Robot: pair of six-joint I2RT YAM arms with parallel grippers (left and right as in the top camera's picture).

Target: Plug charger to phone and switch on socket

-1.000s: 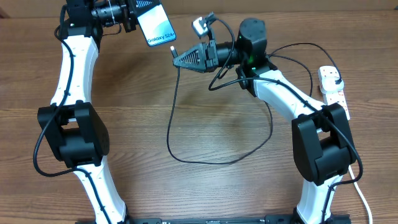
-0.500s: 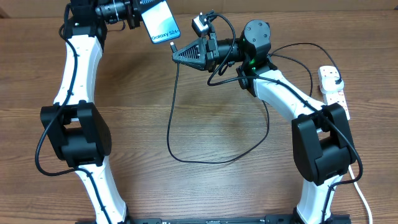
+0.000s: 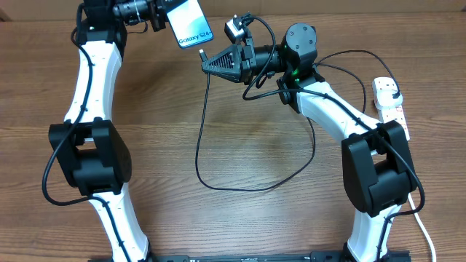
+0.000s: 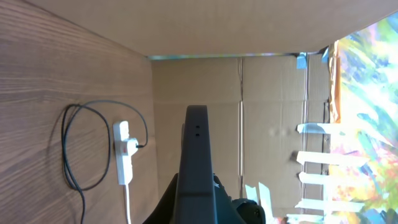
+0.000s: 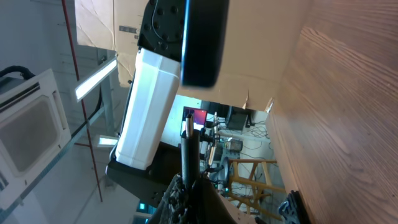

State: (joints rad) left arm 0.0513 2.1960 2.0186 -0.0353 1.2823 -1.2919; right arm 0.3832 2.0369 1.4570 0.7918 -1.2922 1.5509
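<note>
The phone [image 3: 191, 22], its light blue screen reading "Galaxy S24", is held off the table at the back by my left gripper [image 3: 166, 13], which is shut on it. The left wrist view shows only its dark edge [image 4: 198, 155]. My right gripper [image 3: 207, 62] is shut on the charger's connector end [image 3: 202, 53], which points at the phone's lower end with a small gap. In the right wrist view the connector [image 5: 189, 138] rises from my right gripper [image 5: 193, 182] toward the phone's dark end [image 5: 202, 43]. The black cable [image 3: 218, 185] loops over the table. The white socket [image 3: 390, 105] lies at the right edge.
Cardboard walls border the back of the wooden table [image 3: 247, 145]. The socket's white cord [image 3: 422, 225] runs off at the front right. The socket [image 4: 124, 155] and a cable loop [image 4: 78, 146] appear in the left wrist view. Both arm bases stand at the front.
The phone has moved slightly right and back. My right gripper has barely moved in the last half second.
</note>
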